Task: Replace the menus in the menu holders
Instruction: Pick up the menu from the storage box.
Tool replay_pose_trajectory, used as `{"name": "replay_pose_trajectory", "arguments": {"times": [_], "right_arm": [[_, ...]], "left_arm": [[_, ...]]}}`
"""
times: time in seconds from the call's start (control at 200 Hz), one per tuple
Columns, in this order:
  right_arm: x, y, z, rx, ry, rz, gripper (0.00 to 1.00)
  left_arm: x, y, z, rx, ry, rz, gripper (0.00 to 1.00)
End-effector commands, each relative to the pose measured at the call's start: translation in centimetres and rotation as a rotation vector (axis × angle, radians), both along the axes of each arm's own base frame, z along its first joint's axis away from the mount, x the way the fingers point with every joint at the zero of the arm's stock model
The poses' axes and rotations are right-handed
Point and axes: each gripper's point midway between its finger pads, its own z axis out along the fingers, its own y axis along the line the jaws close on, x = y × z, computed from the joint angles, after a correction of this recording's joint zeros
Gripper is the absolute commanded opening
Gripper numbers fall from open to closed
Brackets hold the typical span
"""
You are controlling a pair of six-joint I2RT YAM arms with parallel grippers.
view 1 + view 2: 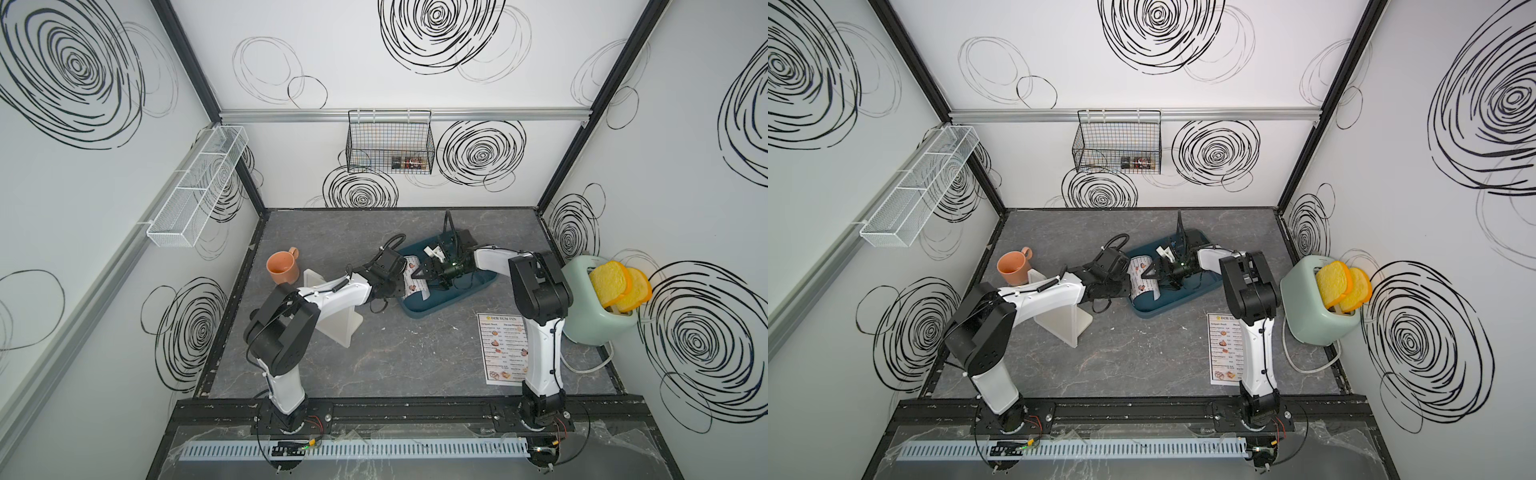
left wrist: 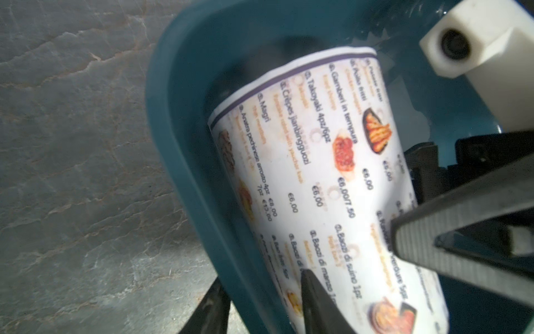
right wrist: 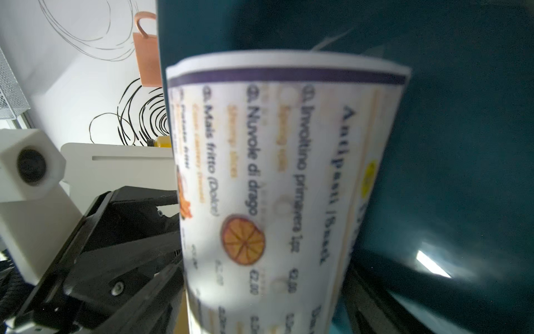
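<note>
A curled menu [image 1: 417,286] [image 1: 1142,276] [image 2: 303,159] [image 3: 274,173] lies in the teal tray [image 1: 428,313] [image 2: 179,144]. My left gripper [image 1: 405,282] [image 2: 261,280] straddles the tray's left wall, with one finger outside and the other pressing the menu's edge inside. My right gripper [image 1: 424,278] [image 3: 265,312] reaches in from the right with its jaws wide around the curl. Its ribbed pad [image 2: 448,231] rests on the sheet. A second menu [image 1: 500,349] [image 1: 1225,349] lies flat by the right arm. The white menu holder [image 1: 336,328] [image 1: 1065,324] stands under the left arm, with nothing in it that I can see.
An orange mug [image 1: 282,268] stands behind the holder at the left. A mint toaster [image 1: 598,307] with yellow bread slices and a trailing white cable sits against the right wall. A black wire basket [image 1: 390,143] and a white mesh basket [image 1: 195,187] hang on the walls.
</note>
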Motion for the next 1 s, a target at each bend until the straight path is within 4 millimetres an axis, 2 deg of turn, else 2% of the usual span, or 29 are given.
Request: {"name": "replay_pose_trajectory", "arguments": {"times": [0.0,0.125,0.25,0.44,0.565,0.715,0.866,0.996], "right_arm": [[-0.3,0.8,-1.4,-0.019,0.030,0.008,0.86],[0.1,0.8,-0.9,-0.006,0.024,0.001,0.70],[0.4,0.5,0.3,0.019,0.020,0.000,0.48],[0.7,-0.5,2.7,0.034,-0.015,-0.014,0.33],[0.8,-1.7,5.2,0.040,-0.048,-0.033,0.31],[0.6,-3.5,9.1,0.045,-0.110,-0.069,0.25],[-0.7,-4.8,14.6,0.063,-0.188,-0.090,0.24],[-2.7,-5.0,20.6,0.101,-0.276,-0.080,0.23]], "left_arm": [[0.6,0.1,1.0,-0.020,-0.039,0.014,0.44],[0.6,0.3,1.3,-0.016,-0.046,0.020,0.45],[0.7,0.7,2.2,-0.015,-0.067,0.033,0.48],[0.6,1.7,5.5,-0.037,-0.136,0.078,0.56],[0.3,2.3,9.2,-0.079,-0.197,0.094,0.60],[0.0,3.1,15.1,-0.163,-0.300,0.111,0.64],[-1.8,3.8,20.0,-0.338,-0.371,0.083,0.71],[-4.6,3.7,25.2,-0.637,-0.464,-0.047,0.81]]}}
